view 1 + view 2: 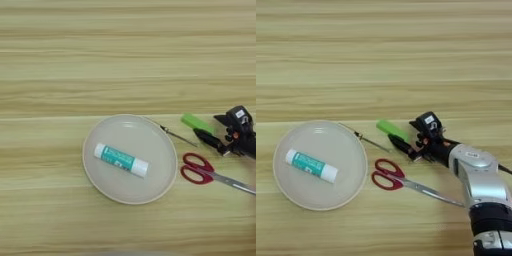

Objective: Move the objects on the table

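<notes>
A robot's right claw reaches in from the right of a round beige plate on a light wooden desk, its two black fingers spread to a fairly wide gap beside a small green block. One finger lies just below the block's near end; whether the fingers already touch it cannot be told — nothing appears gripped. The silver forearm slants up from the lower right, an approach that brings the fingers in along the block's length rather than from above.

The block lies on the desk just right of the plate, tilted, and apart from its rim. The red-handled scissors lie below the block, the handle loops nearest the plate's right edge and the silver blades pointing away to the right, passing under the forearm. A thin metal pin or rod lies from the plate's upper right rim toward the block.

On the plate rests a glue stick with a teal label — lying on its side, slanted, near the middle.

Both task objects sit on bare wood right of the plate; the block looks to be the one targeted.
</notes>
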Controlling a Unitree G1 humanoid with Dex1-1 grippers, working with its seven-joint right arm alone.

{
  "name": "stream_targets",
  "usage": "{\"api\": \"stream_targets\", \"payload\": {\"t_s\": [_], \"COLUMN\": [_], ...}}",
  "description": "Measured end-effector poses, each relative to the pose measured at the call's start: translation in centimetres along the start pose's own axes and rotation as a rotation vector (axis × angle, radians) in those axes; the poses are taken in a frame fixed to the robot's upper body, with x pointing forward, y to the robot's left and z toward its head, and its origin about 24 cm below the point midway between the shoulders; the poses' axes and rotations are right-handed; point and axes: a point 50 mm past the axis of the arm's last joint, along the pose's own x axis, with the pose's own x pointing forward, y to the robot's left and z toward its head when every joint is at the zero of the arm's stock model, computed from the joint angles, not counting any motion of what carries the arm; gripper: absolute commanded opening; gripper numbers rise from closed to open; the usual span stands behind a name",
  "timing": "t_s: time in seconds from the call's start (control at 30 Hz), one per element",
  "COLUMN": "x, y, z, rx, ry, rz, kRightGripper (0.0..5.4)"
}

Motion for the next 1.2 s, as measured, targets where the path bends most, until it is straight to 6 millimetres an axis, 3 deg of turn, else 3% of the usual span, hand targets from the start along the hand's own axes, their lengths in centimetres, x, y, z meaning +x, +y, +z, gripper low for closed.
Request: {"api": "stream_targets", "payload": {"t_s": [0.8, 1.2], "x": [-0.09, -0.29], "y": [0.18, 0.45], "z": [0.07, 0.12], "rx": [-0.003, -0.007], "ry": [0.002, 0.008], "rz": [0.022, 0.044], "kRightGripper": [1.42, 1.40]}}
